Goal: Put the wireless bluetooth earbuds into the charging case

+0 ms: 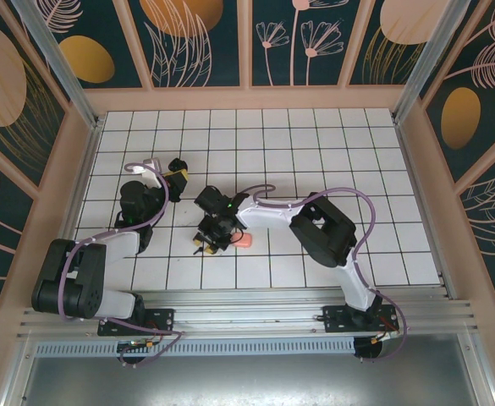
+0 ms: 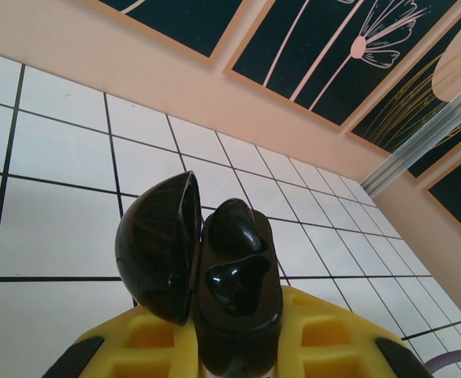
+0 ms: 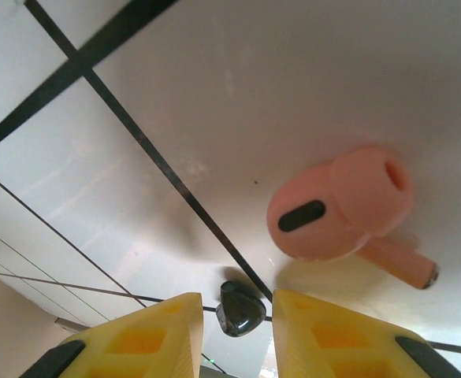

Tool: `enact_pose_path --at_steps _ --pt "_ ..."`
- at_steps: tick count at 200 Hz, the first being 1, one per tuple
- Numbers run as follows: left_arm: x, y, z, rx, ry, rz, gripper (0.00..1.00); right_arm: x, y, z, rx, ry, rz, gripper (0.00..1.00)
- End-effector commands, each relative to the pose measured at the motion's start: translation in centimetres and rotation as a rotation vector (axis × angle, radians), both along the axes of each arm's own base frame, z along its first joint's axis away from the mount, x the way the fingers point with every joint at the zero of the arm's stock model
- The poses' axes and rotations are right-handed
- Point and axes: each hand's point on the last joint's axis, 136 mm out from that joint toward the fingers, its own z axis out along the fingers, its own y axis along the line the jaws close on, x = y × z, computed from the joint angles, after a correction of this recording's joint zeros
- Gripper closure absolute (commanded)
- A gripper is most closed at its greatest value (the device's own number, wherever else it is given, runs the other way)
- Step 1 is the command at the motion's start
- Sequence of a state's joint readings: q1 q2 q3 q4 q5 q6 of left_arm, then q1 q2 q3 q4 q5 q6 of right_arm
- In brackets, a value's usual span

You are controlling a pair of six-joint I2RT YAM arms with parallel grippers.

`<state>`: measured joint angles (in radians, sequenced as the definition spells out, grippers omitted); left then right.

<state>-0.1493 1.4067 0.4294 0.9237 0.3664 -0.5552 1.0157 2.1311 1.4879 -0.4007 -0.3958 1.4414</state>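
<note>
Earbuds first: you have a pink earbud (image 3: 340,209) lying flat on the white tiled table (image 1: 315,152). Just beside the pink earbud, a black earbud (image 3: 240,309) sits by a grid line between the parted yellow fingers (image 3: 151,342) of your right gripper (image 3: 238,339). A sliver of gap shows on each side, so nothing is gripped. Well left of the pink earbud and farther back, your left gripper (image 2: 230,346) is clamped on the black charging case (image 2: 234,276), its lid (image 2: 159,244) swung open.
</note>
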Motion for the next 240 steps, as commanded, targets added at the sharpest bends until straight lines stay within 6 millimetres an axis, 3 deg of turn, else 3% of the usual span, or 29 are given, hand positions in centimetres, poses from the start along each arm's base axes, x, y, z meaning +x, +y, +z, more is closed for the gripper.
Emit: enact_pose_path --at_steps 1,167,240 --pt "-0.3 0.0 1.6 -0.022 -0.053 -0.013 0.92 0.0 0.2 -0.7 -0.013 0.022 0.021 0.71" --pt "-0.5 0.0 1.7 -0.024 -0.056 -0.015 0.92 -0.7 0.5 -1.1 -0.030 0.036 0.060 0.79" --pt "-0.5 -0.1 1.2 -0.023 -0.044 -0.020 0.92 -1.1 -1.8 -0.3 -0.071 0.010 0.053 0.79"
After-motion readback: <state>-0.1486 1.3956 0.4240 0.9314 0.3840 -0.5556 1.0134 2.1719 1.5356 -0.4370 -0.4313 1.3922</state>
